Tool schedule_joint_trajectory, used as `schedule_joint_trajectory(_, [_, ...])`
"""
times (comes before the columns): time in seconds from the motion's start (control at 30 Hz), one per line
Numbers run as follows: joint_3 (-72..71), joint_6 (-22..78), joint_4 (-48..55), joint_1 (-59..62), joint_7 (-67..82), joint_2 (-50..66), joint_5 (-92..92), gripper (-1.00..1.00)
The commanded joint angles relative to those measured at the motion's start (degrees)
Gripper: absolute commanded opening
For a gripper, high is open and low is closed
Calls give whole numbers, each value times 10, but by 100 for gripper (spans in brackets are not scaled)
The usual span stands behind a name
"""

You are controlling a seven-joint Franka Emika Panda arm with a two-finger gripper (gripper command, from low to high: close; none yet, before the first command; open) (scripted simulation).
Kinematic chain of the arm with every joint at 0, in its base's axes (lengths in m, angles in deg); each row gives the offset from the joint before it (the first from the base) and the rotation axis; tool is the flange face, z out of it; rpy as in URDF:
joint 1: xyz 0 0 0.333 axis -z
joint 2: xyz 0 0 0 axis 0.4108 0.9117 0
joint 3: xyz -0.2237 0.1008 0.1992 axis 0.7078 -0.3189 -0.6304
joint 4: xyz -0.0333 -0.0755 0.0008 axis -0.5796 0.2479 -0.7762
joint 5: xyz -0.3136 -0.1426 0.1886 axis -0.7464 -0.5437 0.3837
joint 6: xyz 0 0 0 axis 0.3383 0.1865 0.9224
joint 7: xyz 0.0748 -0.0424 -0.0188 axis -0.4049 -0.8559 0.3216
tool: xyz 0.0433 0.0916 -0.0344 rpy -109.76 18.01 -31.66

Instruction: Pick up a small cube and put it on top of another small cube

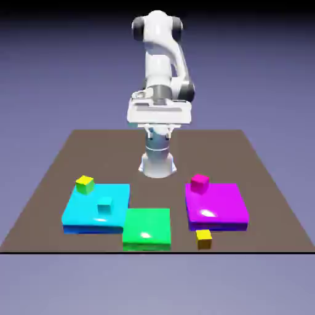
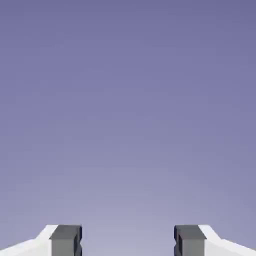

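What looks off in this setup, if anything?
Nothing looks spilled or damaged. One oddity: the open end effector has only backdrop in its hand view, no table. The golden cube also sits close to the table's near edge.

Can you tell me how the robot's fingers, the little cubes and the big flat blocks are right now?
Fingers: open, holding nothing
Golden cube: not stacked, near the purple block
Lemon-yellow cube: nothing on top
Small cyan cube: nothing on top
Pink cube: nothing on top
Purple block: lying flat
Green block: lying flat
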Motion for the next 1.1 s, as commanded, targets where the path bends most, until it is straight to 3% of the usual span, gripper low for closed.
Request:
schedule_joint_trajectory(0.0, [-2, 1, 9, -3, -16, 21, -12, 0])
schedule_joint_trajectory(0.83, [-56, 22, 210, -70, -392, 502, -289, 0])
schedule_joint_trajectory(1.03, [32, -50, 270, -147, -438, 625, -327, 0])
schedule_joint_trajectory(1.07, [33, -50, 270, -147, -438, 625, -327, -100])
